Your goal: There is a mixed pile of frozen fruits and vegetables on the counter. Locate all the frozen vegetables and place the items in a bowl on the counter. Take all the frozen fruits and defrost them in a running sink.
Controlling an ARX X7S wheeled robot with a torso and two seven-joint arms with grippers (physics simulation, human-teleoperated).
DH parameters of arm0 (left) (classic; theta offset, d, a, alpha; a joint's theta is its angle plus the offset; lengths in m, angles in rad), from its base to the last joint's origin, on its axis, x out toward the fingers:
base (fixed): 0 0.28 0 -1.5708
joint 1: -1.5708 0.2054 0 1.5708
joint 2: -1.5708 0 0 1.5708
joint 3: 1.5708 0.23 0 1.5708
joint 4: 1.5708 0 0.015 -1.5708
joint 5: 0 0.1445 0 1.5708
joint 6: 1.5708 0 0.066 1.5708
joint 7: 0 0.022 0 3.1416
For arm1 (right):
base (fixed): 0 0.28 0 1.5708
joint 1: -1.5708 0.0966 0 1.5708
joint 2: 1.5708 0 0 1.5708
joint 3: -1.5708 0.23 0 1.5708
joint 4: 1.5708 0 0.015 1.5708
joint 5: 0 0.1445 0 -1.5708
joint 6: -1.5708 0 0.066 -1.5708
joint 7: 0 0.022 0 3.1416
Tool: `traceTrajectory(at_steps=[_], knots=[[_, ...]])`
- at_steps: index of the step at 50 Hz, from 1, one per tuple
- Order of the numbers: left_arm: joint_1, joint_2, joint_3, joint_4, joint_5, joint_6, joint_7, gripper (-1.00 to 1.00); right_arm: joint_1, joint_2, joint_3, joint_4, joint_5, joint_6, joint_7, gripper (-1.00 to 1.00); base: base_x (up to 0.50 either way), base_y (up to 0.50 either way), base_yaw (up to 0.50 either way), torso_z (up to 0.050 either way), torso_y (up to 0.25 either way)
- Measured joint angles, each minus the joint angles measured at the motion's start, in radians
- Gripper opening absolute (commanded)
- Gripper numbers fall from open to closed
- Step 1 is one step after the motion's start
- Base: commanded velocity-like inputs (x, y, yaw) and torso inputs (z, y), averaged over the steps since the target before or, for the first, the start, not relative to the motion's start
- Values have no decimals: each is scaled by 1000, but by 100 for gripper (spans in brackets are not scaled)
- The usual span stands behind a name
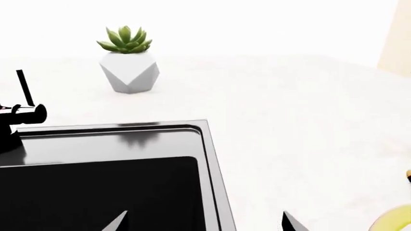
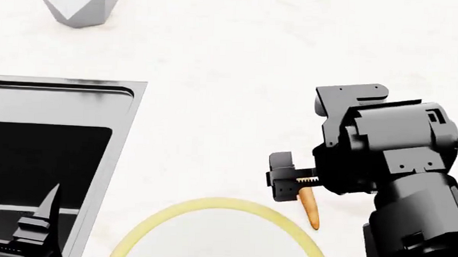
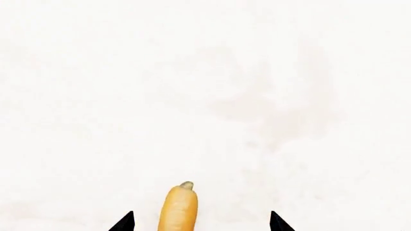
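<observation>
A slim orange carrot [image 3: 178, 209] lies on the white counter [image 3: 257, 96], between the two fingertips of my open right gripper [image 3: 200, 224], with a gap on either side. In the head view the carrot [image 2: 310, 209] lies just right of the bowl's yellow rim [image 2: 211, 205], and the right gripper [image 2: 282, 176] hangs over its top end. My left gripper [image 1: 205, 222] is open and empty above the right rim of the black sink [image 1: 96, 187]. In the head view the left gripper [image 2: 47, 213] shows over the sink [image 2: 45, 150]. The frozen fruits are out of view.
A grey faceted pot with a green succulent [image 1: 128, 65] stands on the counter behind the sink, and its base shows as the pot [image 2: 77, 3] in the head view. The black faucet [image 1: 19, 115] rises at the sink's back edge. The bowl's rim [image 1: 393, 220] shows beside the sink.
</observation>
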Motion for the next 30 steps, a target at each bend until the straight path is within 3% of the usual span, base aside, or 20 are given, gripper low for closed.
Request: traceTrajectory(at_steps=[8,9,23,30], knots=[[19,-4,4,-9,6,23,7,100,-7,-55,130,83,-237,-13,-88,100,0,0,0,0,0],[20,-5,4,-10,7,25,7,100,-6,-61,148,89,-266,-13,-97,-100,0,0,0,0,0],[9,-6,-5,-2,-16,11,-6,100,23,-103,336,138,-524,-32,-195,-100,0,0,0,0,0],[2,-9,-14,10,-33,-1,-14,100,-6,-52,384,-169,-544,158,-215,-100,0,0,0,0,0]])
